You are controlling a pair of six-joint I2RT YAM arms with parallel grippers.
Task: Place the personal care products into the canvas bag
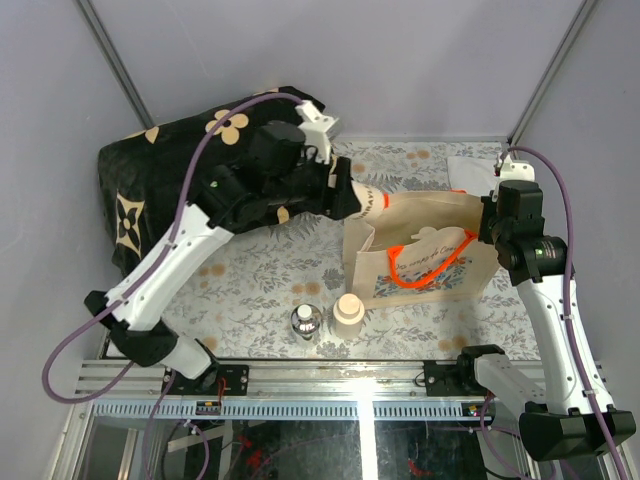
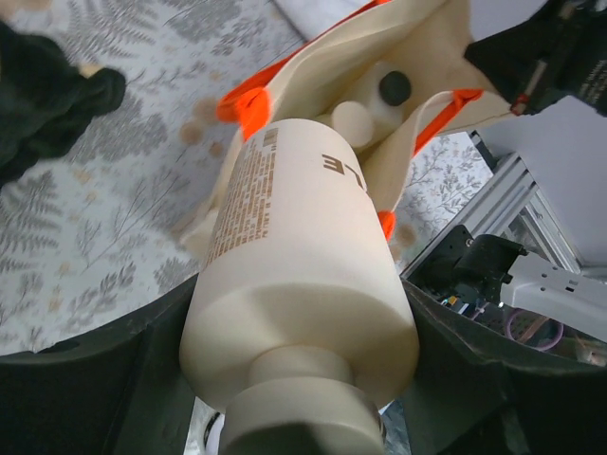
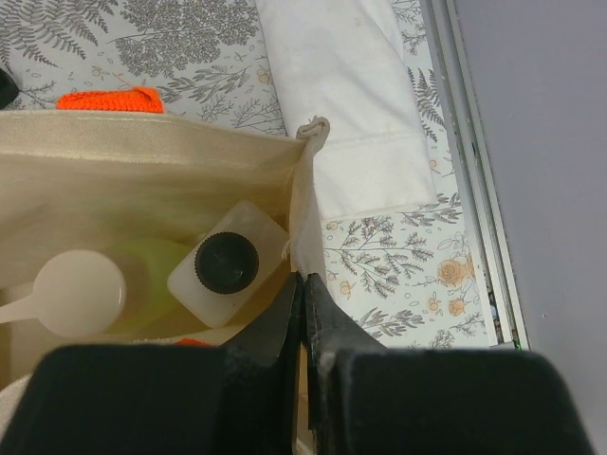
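Floral tabletop [image 1: 250,285]: cream bottle [image 2: 294,218] at bag [image 1: 440,215] mouth.
Left gripper [image 2: 303,318] clamped it, long axis 9-to-3, base pointing 3 o'clock at the bag's 10 o'clock corner; right gripper [image 3: 305,313] pinched the 2 o'clock rim.

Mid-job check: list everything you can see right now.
bag: 1, beige, orange handles, centre-right
held bottle: 1, cream, at bag mouth
cream bottle: 1, cream, before bag
clear bottle: 1, clear, beside cream bottle
white bottle: 1, dark cap, in bag
green bottle: 1, beige cap, in bag
blanket: 1, black, back left
cloth: 1, white, back right
table: 1, grey floral
left arm: 1, jaws shut on held bottle
right arm: 1, jaws shut on bag edge
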